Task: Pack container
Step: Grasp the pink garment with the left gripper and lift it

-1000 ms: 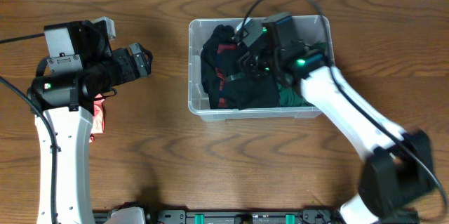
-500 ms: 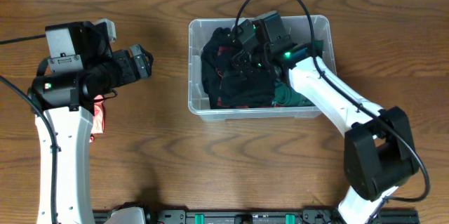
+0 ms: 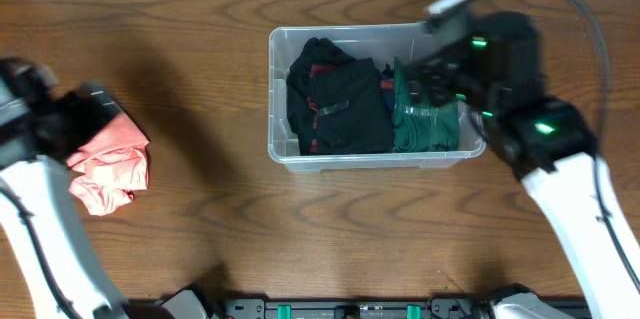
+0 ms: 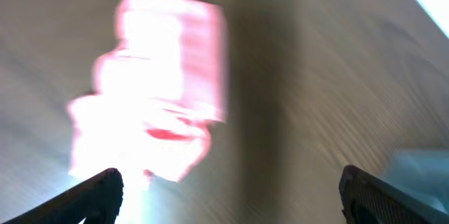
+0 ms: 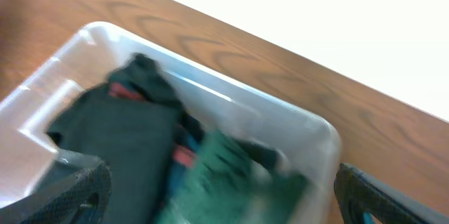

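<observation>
The clear container (image 3: 276, 147) stands at the middle back of the table. It holds a folded black garment (image 3: 340, 109) on the left and a green garment (image 3: 425, 124) on the right. A pink garment (image 3: 105, 164) lies crumpled on the table at the far left. My left gripper (image 3: 85, 114) is open and empty just above and behind it; the left wrist view shows the pink garment (image 4: 154, 90) blurred ahead of the wide-open fingers (image 4: 231, 203). My right gripper (image 3: 440, 74) is open and empty over the container's right side (image 5: 319, 136), above the green garment (image 5: 224, 175).
The wooden table (image 3: 200, 229) runs bare round the container. A rail with green clips (image 3: 350, 309) lies along the front edge. The right arm's cable (image 3: 590, 19) loops over the back right.
My right gripper has left the black garment and moved up and right, over the container's right side. My left arm has swung left and down to the pink garment, which now shows for the most part.
</observation>
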`<state>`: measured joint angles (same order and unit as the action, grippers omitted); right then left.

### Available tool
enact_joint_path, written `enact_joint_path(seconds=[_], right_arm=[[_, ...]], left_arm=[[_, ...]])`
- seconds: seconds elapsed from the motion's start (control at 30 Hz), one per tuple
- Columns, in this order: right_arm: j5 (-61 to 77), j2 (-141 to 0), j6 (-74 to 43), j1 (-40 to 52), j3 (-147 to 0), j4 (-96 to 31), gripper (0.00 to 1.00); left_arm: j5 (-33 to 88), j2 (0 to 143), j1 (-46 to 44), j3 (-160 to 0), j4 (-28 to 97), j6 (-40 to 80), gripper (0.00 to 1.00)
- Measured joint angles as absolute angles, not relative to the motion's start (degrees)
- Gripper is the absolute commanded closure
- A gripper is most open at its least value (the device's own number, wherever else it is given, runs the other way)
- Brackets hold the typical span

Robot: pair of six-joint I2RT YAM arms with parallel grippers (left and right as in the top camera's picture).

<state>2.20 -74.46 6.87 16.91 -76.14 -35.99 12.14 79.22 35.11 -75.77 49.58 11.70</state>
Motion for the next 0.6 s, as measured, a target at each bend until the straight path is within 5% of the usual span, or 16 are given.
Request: enact_joint_path(seconds=[0.23,0.6], right_arm=[[1.5,-74.6,5.0,10.4,-76.2,-44.2,0.01],[1.5,-74.7,4.6,9.6,-76.1,-44.8,0.01]], left_arm=[[8.2,92.8,48.4,-75.8,43.1,15.0,0.02],[20.4,113.8,47.6,-75.8,36.4,8.6,0.02]])
